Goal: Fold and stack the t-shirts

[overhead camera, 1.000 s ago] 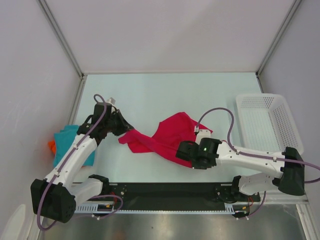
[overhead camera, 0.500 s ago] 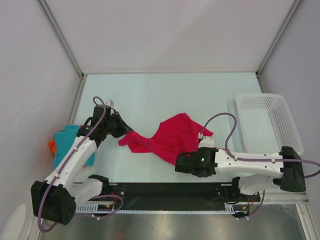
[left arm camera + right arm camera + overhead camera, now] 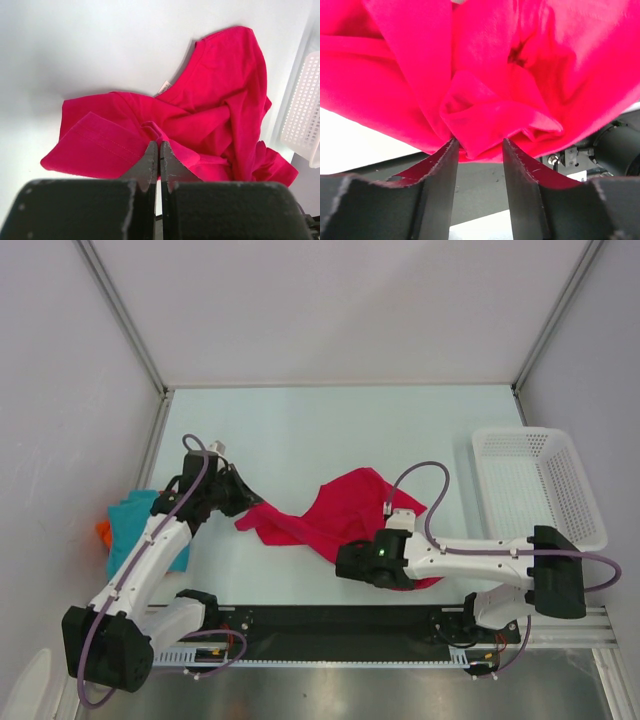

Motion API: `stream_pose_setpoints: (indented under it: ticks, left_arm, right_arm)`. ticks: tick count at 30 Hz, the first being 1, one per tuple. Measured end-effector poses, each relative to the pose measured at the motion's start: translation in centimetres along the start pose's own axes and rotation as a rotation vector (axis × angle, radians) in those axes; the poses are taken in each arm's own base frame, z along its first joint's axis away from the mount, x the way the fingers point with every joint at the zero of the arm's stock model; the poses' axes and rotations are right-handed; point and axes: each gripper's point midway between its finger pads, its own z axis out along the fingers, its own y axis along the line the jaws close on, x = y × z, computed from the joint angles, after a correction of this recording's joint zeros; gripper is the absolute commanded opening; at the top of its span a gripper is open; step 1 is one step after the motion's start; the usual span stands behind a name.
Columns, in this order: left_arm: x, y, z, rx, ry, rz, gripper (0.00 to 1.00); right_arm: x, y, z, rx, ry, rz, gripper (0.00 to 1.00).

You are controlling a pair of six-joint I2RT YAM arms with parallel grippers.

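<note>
The crimson-pink t-shirt point(image 3: 345, 508) lies crumpled in the middle of the table, also seen in the left wrist view point(image 3: 215, 95) and the right wrist view point(image 3: 485, 60). My left gripper point(image 3: 242, 503) is shut on a fold at the shirt's left end point(image 3: 159, 146). At the shirt's near right edge my right gripper point(image 3: 348, 562) is open point(image 3: 480, 145), and a bunched fold of cloth hangs loosely between its fingertips. A teal-blue t-shirt point(image 3: 135, 518) lies at the table's left edge with a bit of orange t-shirt point(image 3: 102, 533) showing beside it.
A white mesh basket point(image 3: 535, 485) stands at the right side of the table, its edge visible in the left wrist view point(image 3: 306, 110). The black base rail point(image 3: 330, 622) runs along the near edge, just on the near side of the right gripper. White walls enclose the table.
My right gripper has stayed nearly in place at the shirt's near edge and its jaws have opened, releasing the cloth. The left gripper has stayed shut on the shirt, nearly still.
</note>
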Motion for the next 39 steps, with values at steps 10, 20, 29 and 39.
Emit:
stream_pose_setpoints:
  ticks: [10, 20, 29, 39]
  left_arm:
    - [-0.4, 0.2, -0.4, 0.000, -0.016, 0.004, 0.00]
    - [-0.4, 0.4, -0.4, -0.005, -0.016, -0.002, 0.00]
    - [-0.5, 0.5, -0.4, -0.005, -0.016, -0.006, 0.00]
    - [-7.8, -4.0, 1.2, 0.034, -0.011, -0.013, 0.00]
  right_arm:
    - [-1.7, 0.7, 0.6, 0.002, -0.020, -0.021, 0.47]
    - [-2.4, 1.3, 1.8, -0.006, -0.021, -0.025, 0.43]
    - [-2.5, 1.4, 3.5, -0.013, -0.021, -0.037, 0.00]
    - [-16.9, 0.7, 1.9, -0.003, -0.229, 0.098, 0.00]
